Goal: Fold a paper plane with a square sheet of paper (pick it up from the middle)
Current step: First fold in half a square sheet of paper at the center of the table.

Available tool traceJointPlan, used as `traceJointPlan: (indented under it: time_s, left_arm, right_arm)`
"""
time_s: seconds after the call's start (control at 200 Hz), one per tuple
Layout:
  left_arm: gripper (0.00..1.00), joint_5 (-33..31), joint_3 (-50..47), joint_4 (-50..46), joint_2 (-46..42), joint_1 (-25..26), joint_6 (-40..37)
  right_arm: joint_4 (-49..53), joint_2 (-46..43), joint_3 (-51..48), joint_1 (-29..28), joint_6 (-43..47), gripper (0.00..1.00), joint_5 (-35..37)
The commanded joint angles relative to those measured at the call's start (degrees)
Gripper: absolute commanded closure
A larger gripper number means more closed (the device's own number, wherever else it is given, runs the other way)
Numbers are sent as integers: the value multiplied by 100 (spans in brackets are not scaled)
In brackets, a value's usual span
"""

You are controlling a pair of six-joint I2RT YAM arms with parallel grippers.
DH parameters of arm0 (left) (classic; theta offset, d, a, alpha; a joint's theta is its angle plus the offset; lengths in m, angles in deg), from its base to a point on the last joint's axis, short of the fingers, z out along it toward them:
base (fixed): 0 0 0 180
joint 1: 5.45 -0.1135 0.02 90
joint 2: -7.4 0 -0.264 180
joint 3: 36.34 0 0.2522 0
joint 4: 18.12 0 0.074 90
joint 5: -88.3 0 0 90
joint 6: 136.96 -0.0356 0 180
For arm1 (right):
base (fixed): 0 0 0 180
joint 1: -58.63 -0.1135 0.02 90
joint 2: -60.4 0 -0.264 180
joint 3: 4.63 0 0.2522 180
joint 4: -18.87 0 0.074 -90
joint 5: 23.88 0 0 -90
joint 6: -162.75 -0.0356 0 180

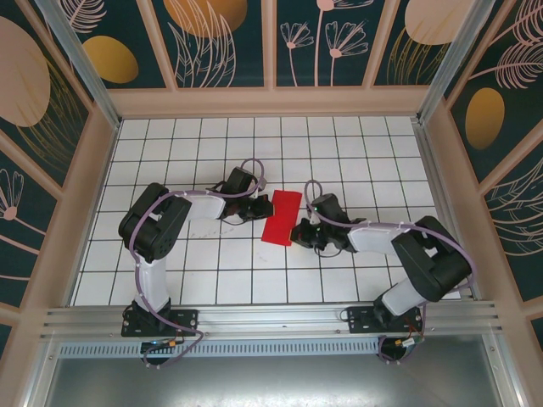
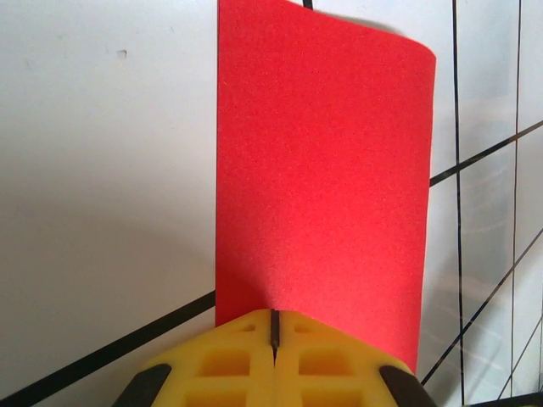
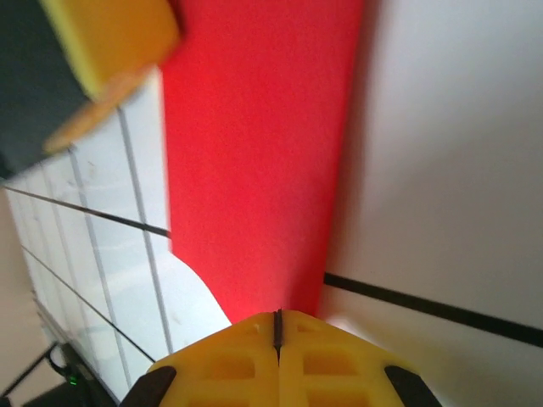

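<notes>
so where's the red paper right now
In the top view the red paper is near centre, its left edge pressed by the left pincer, its right edge by the right pincer.

Table (image 1: pixel 212 153) was white, ruled in a dark grid (lines thin). Floral panels (image 1: pixel 229 42) enclosed three sides; a metal rail (image 1: pixel 271 318) ran along the near edge.

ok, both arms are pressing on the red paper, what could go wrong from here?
1. The left fingers and right fingers are shut on opposite sides of the red paper, each with only a thin bite; a slight pull apart could slip it out or tear it.
2. The far edge looks curled off the table, so pressing down now may crease it crooked.
3. The arms sit close together; closing in further risks the fingers bumping.
</notes>
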Motion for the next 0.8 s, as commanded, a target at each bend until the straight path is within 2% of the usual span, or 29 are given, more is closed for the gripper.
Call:
traceJointPlan:
  time_s: [0.0, 0.14, 0.405, 0.535, 0.66, 0.796]
  left_arm:
    - [100, -264, -240, -717, 138, 31, -38]
    - [100, -215, -245, -677, 162, 30, 14]
    - [100, -227, -202, -740, 182, 31, 4]
    - [100, -249, -178, -805, 179, 30, -42]
    - [100, -229, -190, -785, 155, 29, -12]
    - [100, -119, -210, -734, 47, 31, 27]
  right_arm:
    - [-243, -148, 343, 584, 86, 99, -251]
    - [-296, 607, 1108, 1137, 176, 99, -432]
    - [-259, 2044, 2172, 1509, 445, 99, -565]
    - [-84, 2368, 2319, 1592, 619, 98, -598]
    - [365, 2636, 2396, 1591, 940, 98, -328]
    - [363, 2696, 2490, 1577, 1240, 97, -654]
